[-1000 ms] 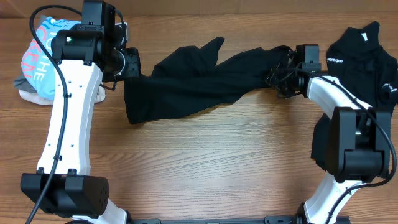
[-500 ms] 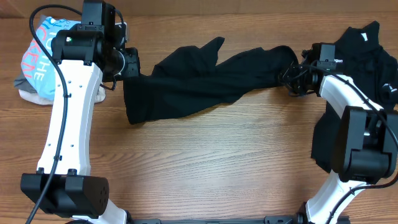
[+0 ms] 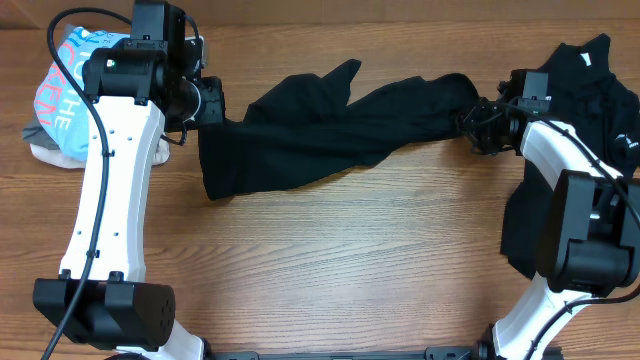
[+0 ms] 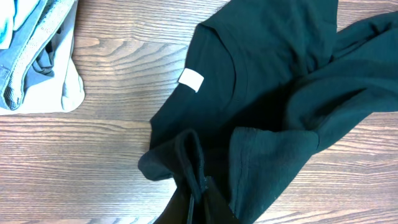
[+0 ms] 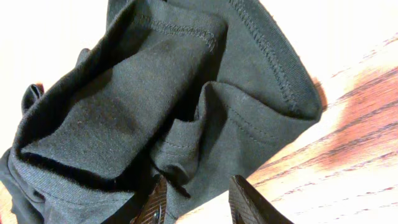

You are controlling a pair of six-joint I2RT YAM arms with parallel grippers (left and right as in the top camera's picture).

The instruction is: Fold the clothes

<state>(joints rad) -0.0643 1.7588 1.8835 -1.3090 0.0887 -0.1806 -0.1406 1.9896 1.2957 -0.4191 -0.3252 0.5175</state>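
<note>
Rightward the right fingers (image 5: 252,202) have drawn back to the black shirt's (image 3: 320,135) hem, standing apart (no clear grip). Limp and light, it sprawls across the tabletop (image 3: 350,260). Farther off, the left fingers (image 4: 208,208) are clamped on a fold near its collar, a sound hold.

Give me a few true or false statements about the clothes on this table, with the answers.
1. The left claw pinches the black shirt. True.
2. The shirt's neck tag is red. False: it is white.
3. More black clothes lie by the right arm. True.
4. The blue tee lies beside the right arm. False: it lies beside the left arm.
5. The shirt is neatly folded. False: it lies stretched out and rumpled across the table.
</note>
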